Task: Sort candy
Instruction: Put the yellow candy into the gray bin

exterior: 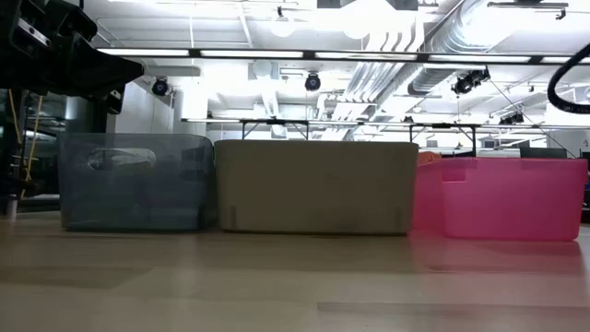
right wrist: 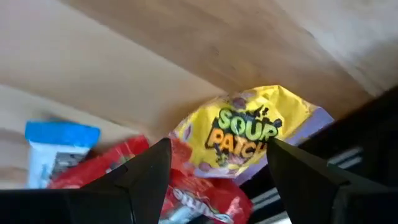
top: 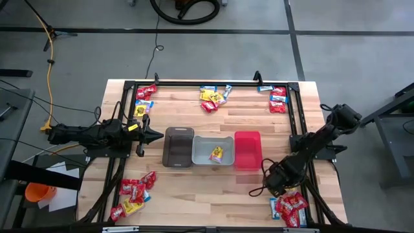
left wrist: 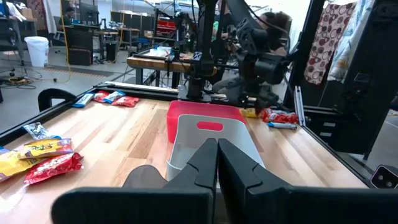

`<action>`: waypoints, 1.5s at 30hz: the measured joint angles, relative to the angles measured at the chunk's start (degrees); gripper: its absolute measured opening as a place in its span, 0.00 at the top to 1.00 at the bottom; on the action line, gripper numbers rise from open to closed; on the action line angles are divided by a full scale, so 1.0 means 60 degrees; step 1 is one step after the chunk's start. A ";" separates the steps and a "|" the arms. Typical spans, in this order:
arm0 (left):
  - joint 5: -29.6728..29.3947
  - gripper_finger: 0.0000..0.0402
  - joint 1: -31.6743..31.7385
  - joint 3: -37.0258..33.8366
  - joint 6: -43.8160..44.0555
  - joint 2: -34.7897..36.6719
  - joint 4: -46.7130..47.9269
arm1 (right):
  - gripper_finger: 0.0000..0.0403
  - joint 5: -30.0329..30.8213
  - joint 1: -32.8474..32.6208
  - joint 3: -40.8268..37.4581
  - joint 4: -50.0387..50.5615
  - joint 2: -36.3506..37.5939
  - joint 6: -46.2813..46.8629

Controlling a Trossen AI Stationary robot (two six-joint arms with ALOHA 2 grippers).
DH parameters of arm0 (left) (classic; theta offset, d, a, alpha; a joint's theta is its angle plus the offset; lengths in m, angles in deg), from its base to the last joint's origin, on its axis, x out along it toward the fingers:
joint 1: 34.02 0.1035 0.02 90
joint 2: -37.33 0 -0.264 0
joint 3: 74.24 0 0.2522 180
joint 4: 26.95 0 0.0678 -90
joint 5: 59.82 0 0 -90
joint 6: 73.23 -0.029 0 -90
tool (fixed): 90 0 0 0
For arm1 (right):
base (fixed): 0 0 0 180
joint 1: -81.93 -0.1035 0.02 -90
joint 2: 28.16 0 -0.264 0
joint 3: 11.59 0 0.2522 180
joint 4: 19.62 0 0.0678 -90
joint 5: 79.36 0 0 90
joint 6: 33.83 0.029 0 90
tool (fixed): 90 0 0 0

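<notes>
- At the table's near right corner, the right gripper (right wrist: pixel 214 180) hangs low over a heap of candy (top: pixel 292 208), jaws spread wide and empty; its wrist view shows a yellow packet (right wrist: pixel 249 134) framed between the fingers, red packets (right wrist: pixel 186 193) overlapping below it and a blue-and-white bar (right wrist: pixel 59 149) beside them
- Across the table, the left gripper (top: pixel 155 136) waits beside the brown bin (top: pixel 179 147), fingers pressed together on nothing
- More candy lies in clusters near the other corners and along the far edge; one yellow packet (top: pixel 216 153) already sits in the grey bin (top: pixel 202 144); the pink bin (top: pixel 247 150) looks empty
- The packets appear light, soft and crinkly, their glossy film likely slippery; a pinch across the yellow packet's middle, clear of the red ones, seems the safest hold
- The yellow packet reads "SOUR PATCH"; lettering on the red packets and the bar cannot be made out
</notes>
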 joint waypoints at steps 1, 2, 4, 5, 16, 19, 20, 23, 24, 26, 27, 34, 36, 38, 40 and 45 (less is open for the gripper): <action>0.0000 1.00 0.0000 -0.0003 0.0000 0.0002 0.0000 | 0.36 -0.0004 -0.0004 -0.0084 -0.0082 0.0004 0.0156; 0.0000 1.00 0.0002 0.0000 0.0000 0.0000 0.0000 | 0.36 -0.0013 -0.0004 -0.0153 -0.0079 0.0000 0.0260; 0.0000 1.00 0.0001 -0.0004 0.0000 -0.0002 0.0000 | 0.36 -0.0028 -0.0031 -0.0265 -0.0041 0.0000 0.0394; 0.0000 1.00 0.0002 -0.0002 0.0000 -0.0002 0.0000 | 0.36 -0.0026 -0.0040 -0.0315 -0.0028 0.0000 0.0414; 0.0000 1.00 0.0000 0.0000 0.0000 -0.0001 0.0000 | 0.58 0.0135 -0.0040 -0.0375 0.0071 -0.0004 0.0247; 0.0000 1.00 0.0004 -0.0004 0.0000 -0.0001 0.0000 | 0.78 0.0141 -0.0036 -0.0254 0.0104 -0.0011 0.0047; 0.0000 1.00 0.0003 -0.0001 0.0000 0.0000 0.0000 | 0.85 0.0141 -0.0036 -0.0182 0.0097 -0.0006 -0.0012; 0.0000 1.00 0.0003 -0.0004 0.0000 0.0000 0.0000 | 0.97 0.0134 -0.0036 0.0194 0.0143 0.0086 -0.0418; 0.0000 1.00 0.0004 0.0000 0.0000 0.0001 0.0000 | 0.96 0.0107 -0.0036 0.0387 0.0230 0.0134 -0.0502; 0.0000 1.00 0.0000 0.0000 0.0000 0.0002 0.0000 | 0.94 0.0012 -0.0036 0.0850 0.0601 0.0315 -0.0844; 0.0000 1.00 0.0000 -0.0003 0.0000 0.0002 0.0000 | 0.94 0.0007 -0.0036 0.1131 0.0863 0.0431 -0.1043; 0.0000 1.00 0.0003 -0.0004 0.0000 0.0001 0.0000 | 0.98 0.1122 -0.0018 0.3265 0.1460 0.1320 -0.3992; 0.0000 1.00 0.0000 0.0000 0.0000 0.0002 0.0000 | 0.98 0.2206 0.0037 0.3771 0.1233 0.1395 -0.5136; 0.0000 1.00 0.0003 -0.0003 0.0000 0.0001 0.0000 | 0.98 0.3225 0.0243 0.4091 0.0791 0.1395 -0.6139; 0.0000 1.00 0.0000 -0.0001 0.0000 0.0000 0.0000 | 0.99 0.3933 0.0616 0.4171 0.0062 0.1395 -0.6987; 0.0001 1.00 0.0000 0.0000 0.0000 0.0002 0.0000 | 0.99 0.5130 0.1833 0.4171 -0.1457 0.1028 -0.9155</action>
